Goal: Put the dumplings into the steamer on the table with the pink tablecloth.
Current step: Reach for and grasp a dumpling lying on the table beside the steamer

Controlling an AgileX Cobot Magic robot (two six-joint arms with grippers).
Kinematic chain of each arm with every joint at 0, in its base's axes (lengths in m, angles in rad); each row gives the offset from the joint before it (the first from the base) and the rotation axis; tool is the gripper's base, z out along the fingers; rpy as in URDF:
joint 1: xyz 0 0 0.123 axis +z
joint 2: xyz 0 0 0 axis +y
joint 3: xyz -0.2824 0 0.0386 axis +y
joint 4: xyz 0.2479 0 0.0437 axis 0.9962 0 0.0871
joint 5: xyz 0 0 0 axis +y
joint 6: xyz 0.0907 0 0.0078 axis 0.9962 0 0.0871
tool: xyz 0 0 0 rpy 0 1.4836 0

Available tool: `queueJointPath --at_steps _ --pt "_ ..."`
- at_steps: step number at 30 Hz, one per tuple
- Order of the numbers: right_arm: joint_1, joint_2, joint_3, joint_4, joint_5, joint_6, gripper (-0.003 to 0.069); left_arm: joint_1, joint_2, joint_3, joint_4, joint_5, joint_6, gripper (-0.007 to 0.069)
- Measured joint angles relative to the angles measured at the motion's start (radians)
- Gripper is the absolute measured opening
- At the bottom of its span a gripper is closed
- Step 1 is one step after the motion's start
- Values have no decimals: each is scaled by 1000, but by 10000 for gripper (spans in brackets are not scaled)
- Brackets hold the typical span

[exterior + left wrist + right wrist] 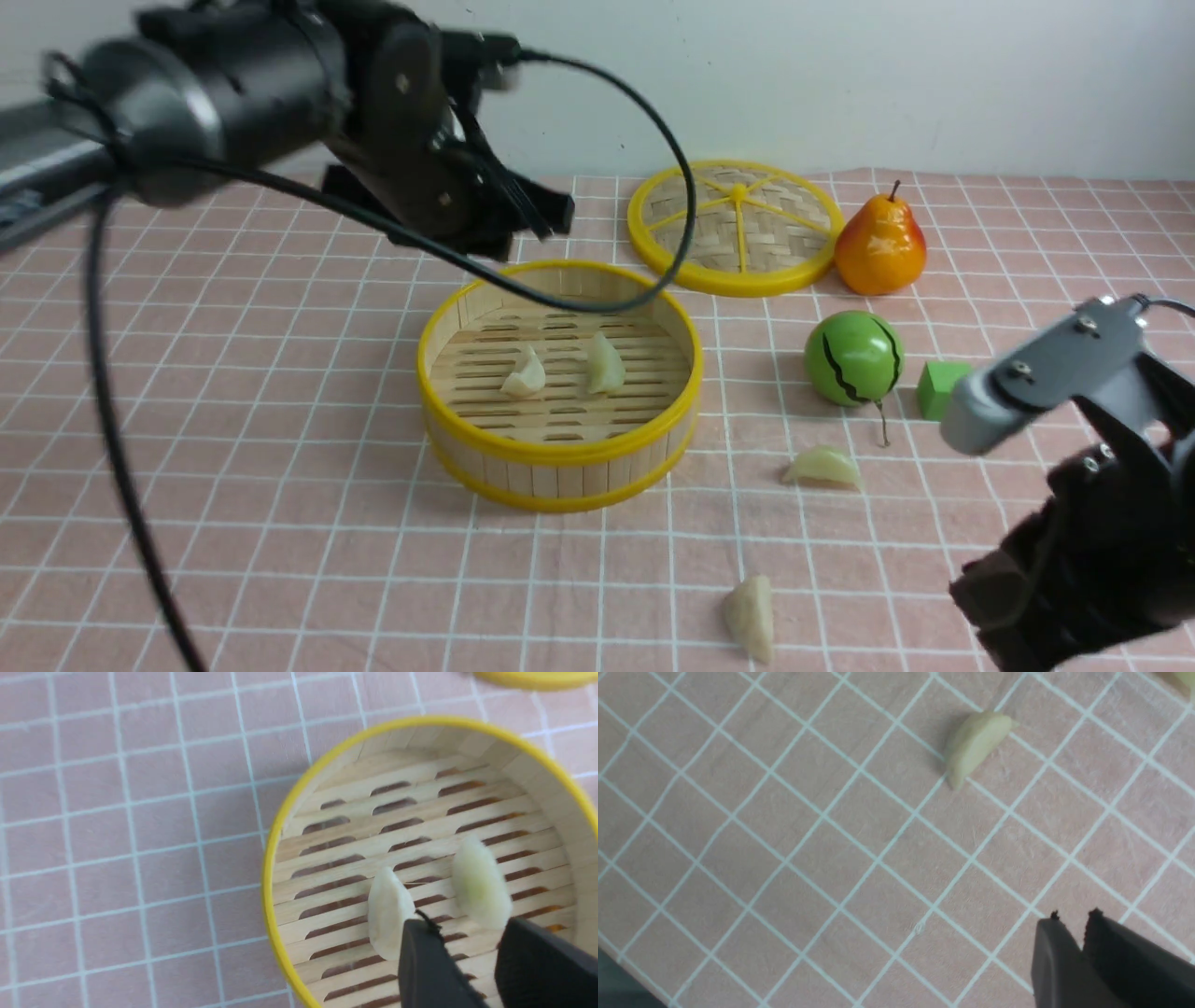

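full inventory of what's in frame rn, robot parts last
dumplings: 4, cream-white, two in steamer, two on cloth right-front of it
steamer: 1, bamboo, yellow rims, mid-table
lid: 1, woven, yellow rim, behind steamer
pear: 1, orange-yellow, right of lid
ball: 1, green, dark stripes, before pear
cube: 1, green, right of ball
cloth: 1, pink, white grid, under everything
left arm: 1, black, above steamer's far side
right arm: 1, grey-black, near right
left fingers: 2, black, open, empty, over steamer
right fingers: 2, black, almost shut, empty, over cloth
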Motion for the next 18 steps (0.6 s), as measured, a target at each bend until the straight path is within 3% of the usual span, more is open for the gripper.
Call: queueJointPath --at_steps 7,10,15,16,18 --pt "127 230 -158 -25 -20 -54 113 0 -323 -1 4 117 36 21" --pt "152 324 -210 -34 -37 -24 139 0 -420 -1 5 178 44 -13" --pt "157 441 -250 -87 -58 102 250 0 -507 -1 -9 297 46 -13" --pt "157 479 -256 -113 -65 150 329 0 -533 1 -25 365 47 -13" --pt "157 517 -258 -142 -84 203 414 0 -553 18 -42 415 53 -13"
